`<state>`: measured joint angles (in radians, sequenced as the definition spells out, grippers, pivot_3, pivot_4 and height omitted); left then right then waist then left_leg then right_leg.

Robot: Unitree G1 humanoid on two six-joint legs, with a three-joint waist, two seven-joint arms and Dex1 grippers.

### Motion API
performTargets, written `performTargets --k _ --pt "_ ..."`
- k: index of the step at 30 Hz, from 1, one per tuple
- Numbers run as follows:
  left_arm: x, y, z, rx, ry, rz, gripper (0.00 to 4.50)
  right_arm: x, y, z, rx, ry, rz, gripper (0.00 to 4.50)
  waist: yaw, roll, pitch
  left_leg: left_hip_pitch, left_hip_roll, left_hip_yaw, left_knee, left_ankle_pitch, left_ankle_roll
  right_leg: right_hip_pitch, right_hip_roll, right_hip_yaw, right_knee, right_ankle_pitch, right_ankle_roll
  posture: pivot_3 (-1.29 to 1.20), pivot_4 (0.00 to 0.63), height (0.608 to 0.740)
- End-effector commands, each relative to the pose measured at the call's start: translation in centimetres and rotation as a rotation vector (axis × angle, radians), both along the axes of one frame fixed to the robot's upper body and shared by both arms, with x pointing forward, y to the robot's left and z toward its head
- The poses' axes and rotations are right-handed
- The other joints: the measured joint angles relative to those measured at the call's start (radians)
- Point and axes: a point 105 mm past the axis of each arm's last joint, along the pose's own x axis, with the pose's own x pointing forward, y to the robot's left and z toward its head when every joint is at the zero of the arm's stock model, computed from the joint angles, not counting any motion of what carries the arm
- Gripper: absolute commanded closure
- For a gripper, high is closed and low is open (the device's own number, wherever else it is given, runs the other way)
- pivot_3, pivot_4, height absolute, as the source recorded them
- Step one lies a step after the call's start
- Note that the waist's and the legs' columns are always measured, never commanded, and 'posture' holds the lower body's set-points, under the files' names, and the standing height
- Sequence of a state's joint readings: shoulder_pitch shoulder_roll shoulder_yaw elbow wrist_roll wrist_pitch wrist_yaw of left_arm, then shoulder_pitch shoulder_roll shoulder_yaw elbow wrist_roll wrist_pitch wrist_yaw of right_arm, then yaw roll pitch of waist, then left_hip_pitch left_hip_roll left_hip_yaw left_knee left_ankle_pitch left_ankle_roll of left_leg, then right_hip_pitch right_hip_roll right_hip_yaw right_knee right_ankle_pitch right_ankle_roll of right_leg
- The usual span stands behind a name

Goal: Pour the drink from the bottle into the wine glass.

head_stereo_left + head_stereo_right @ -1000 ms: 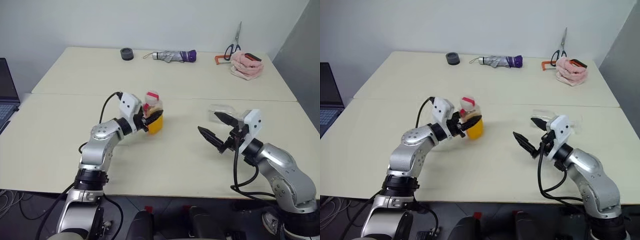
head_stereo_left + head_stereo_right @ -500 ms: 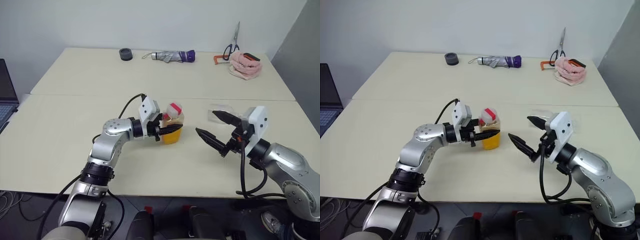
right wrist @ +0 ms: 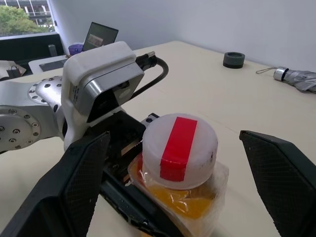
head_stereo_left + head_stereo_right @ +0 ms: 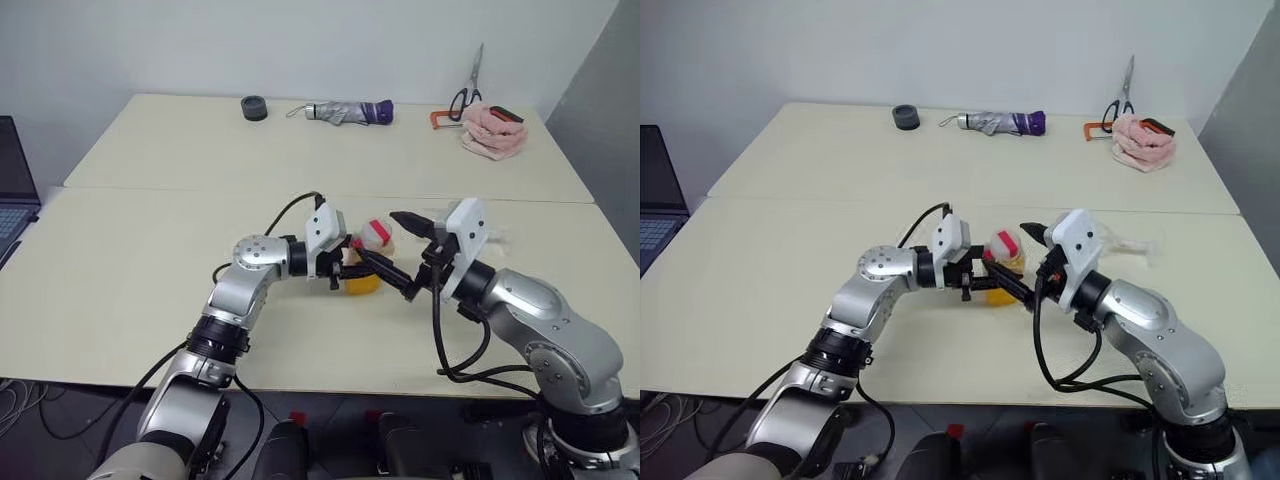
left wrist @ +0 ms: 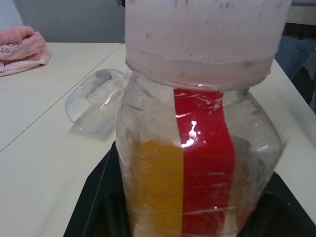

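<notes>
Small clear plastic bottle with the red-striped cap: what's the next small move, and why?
Probably close the right gripper on the cap. The left gripper is shut on the small clear plastic bottle; the right's open fingers flank the cap, which is still on.

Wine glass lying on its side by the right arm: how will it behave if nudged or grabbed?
The clear stemmed wine glass lies on its side on the cream table, so its rounded bowl would probably roll in an arc if nudged. It looks thin-walled, likely fragile. Smooth glass may slip in a pincer.
</notes>
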<state>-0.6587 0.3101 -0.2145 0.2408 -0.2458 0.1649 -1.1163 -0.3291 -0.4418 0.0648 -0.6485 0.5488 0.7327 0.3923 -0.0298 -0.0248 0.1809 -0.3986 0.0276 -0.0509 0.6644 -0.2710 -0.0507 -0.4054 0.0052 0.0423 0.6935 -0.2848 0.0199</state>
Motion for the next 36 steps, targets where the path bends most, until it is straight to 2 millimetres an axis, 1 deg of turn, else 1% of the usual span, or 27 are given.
performTargets --k 1,2,5,8,10,11,16,18,19,21,23,27,30,32,34,36 --pt "-0.3 -0.6 1.3 -0.026 -0.053 -0.023 2.57 0.2 0.6 1.1 0.023 -0.055 0.013 0.0 0.0 0.0 0.0 0.0 0.0 0.0 0.0 0.0 0.0 0.0 0.0 0.0 0.0 0.0 0.0 0.0 0.15 0.74" --pt "-0.3 -0.6 1.3 -0.029 -0.052 -0.022 2.57 0.3 0.7 1.2 0.03 -0.058 0.014 0.0 0.0 0.0 0.0 0.0 0.0 0.0 0.0 0.0 0.0 0.0 0.0 0.0 0.0 0.0 0.0 0.0 0.15 0.74" --pt "-0.3 -0.5 1.3 -0.039 -0.046 -0.017 2.57 0.5 0.9 1.3 0.029 -0.061 0.019 0.64 0.0 0.0 0.0 0.0 0.0 0.0 0.0 0.0 0.0 0.0 0.0 0.0 0.0 0.0 0.0 0.0 0.15 0.74" --pt "-0.3 -0.5 1.4 -0.044 -0.044 -0.013 2.57 0.6 1.0 1.4 0.028 -0.061 0.024 1.66 0.0 0.0 0.0 0.0 0.0 0.0 0.0 0.0 0.0 0.0 0.0 0.0 0.0 0.0 0.0 0.0 0.15 0.74" --pt "-0.3 -0.5 1.4 -0.051 -0.039 -0.012 2.57 0.5 1.1 1.5 0.028 -0.063 0.035 2.42 0.0 0.0 0.0 0.0 0.0 0.0 0.0 0.0 0.0 0.0 0.0 0.0 0.0 0.0 0.0 0.0 0.15 0.74" --pt "-0.4 -0.5 1.5 -0.053 -0.037 -0.011 2.57 0.5 1.1 1.5 0.027 -0.064 0.039 2.66 0.0 0.0 0.0 0.0 0.0 0.0 0.0 0.0 0.0 0.0 0.0 0.0 0.0 0.0 0.0 0.0 0.15 0.74" --pt "-0.7 -0.5 1.7 -0.071 -0.028 -0.02 2.57 -0.1 1.7 0.9 0.0 -0.039 0.119 2.65 0.0 0.0 0.0 0.0 0.0 0.0 0.0 0.0 0.0 0.0 0.0 0.0 0.0 0.0 0.0 0.0 0.15 0.74" --pt "-0.9 -0.7 2.3 -0.087 -0.023 -0.039 2.57 -0.3 1.9 0.9 -0.024 -0.042 0.185 2.65 0.0 0.0 0.0 0.0 0.0 0.0 0.0 0.0 0.0 0.0 0.0 0.0 0.0 0.0 0.0 0.0 0.15 0.74" --pt "-1.2 -0.7 2.7 -0.101 -0.013 -0.056 2.57 -0.4 1.9 1.0 -0.052 -0.054 0.257 2.65 0.0 0.0 0.0 0.0 0.0 0.0 0.0 0.0 0.0 0.0 0.0 0.0 0.0 0.0 0.0 0.0 0.15 0.74" --pt "-1.5 -0.7 3.2 -0.113 -0.002 -0.088 2.58 -0.1 1.3 1.2 -0.13 -0.077 0.383 2.65 -0.001 0.001 0.0 0.0 0.0 0.0 0.001 0.0 0.0 0.0 0.0 0.0 0.001 0.0 0.0 0.0 0.15 0.74" --pt "-1.8 -0.7 3.3 -0.104 -0.001 -0.11 2.58 0.6 0.4 1.6 -0.188 -0.081 0.452 2.65 -0.001 0.001 0.001 0.0 0.0 0.0 0.001 0.0 0.0 0.0 0.0 0.0 0.0 0.0 0.0 0.0 0.15 0.74" --pt "-1.8 -0.5 3.4 -0.091 -0.012 -0.112 2.58 2.2 -1.2 2.3 -0.24 -0.08 0.466 2.65 -0.001 0.001 0.001 0.001 0.001 0.0 0.0 0.0 0.0 0.0 0.001 -0.001 0.0 0.0 0.0 0.0 0.15 0.74" --pt "-1.3 -0.3 3.4 -0.091 -0.022 -0.081 2.58 2.1 -1.8 2.3 -0.247 -0.062 0.458 2.65 0.0 0.001 0.001 0.0 0.001 0.0 0.0 0.0 0.0 0.0 0.0 -0.001 0.0 0.0 0.0 0.0 0.15 0.74" --pt "-1.1 -0.2 3.4 -0.094 -0.027 -0.061 2.58 2.3 -2.2 2.4 -0.224 -0.068 0.404 2.65 0.0 0.001 0.001 0.0 0.0 0.0 0.0 0.0 0.0 0.0 0.0 -0.001 0.0 0.0 0.0 0.0 0.15 0.74" --pt "-0.9 -0.2 3.4 -0.097 -0.024 -0.047 2.58 2.5 -2.6 2.7 -0.177 -0.089 0.336 1.9 0.001 0.001 0.001 0.0 0.0 0.0 0.0 0.0 0.0 0.0 -0.001 0.0 0.0 0.0 0.0 0.0 0.15 0.74" --pt "-0.8 -0.1 3.2 -0.096 -0.019 -0.038 2.58 2.2 -3.0 3.0 -0.136 -0.107 0.277 1.24 0.001 0.001 0.001 0.0 0.0 0.0 0.001 0.0 0.0 0.0 -0.001 -0.001 0.0 0.0 0.0 0.0 0.15 0.74"
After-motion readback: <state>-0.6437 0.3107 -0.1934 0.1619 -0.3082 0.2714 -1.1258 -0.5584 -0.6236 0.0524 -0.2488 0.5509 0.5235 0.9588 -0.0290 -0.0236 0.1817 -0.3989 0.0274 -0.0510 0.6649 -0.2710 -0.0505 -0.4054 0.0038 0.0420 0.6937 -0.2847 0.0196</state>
